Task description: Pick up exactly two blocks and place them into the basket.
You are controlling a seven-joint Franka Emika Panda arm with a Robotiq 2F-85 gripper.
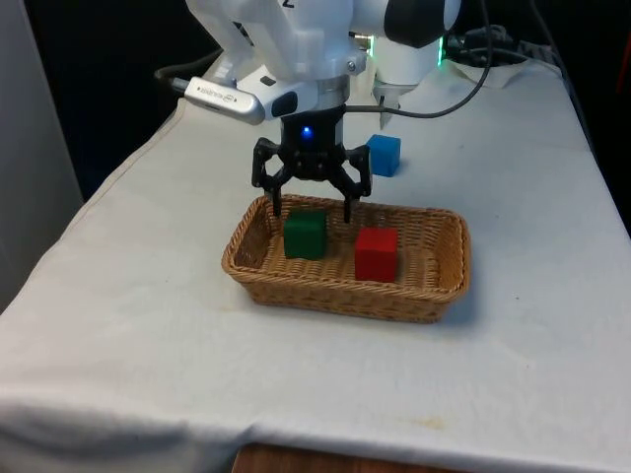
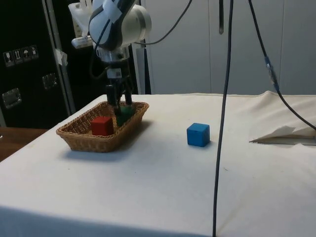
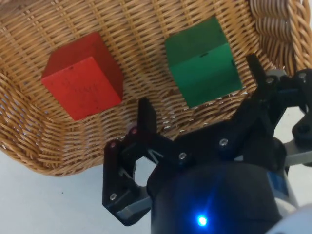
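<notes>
I see black curtains (image 1: 108, 89) behind the white-clothed table (image 1: 315, 374); from the side, dark cabinets (image 2: 24, 64) and pale wall panels (image 2: 197, 44).

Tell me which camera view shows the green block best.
The wrist view: the green block sits unobstructed on the basket floor beside the red block, with the open gripper above it. The front view shows its face between the fingers. In the side view the fingers partly hide it.

There are three blocks in total: one green block (image 1: 305, 235), one red block (image 1: 376, 253) and one blue block (image 1: 384, 155). There is one basket (image 1: 439, 286). Two blocks lie inside it; one stands outside on the worktop (image 1: 148, 325).
</notes>
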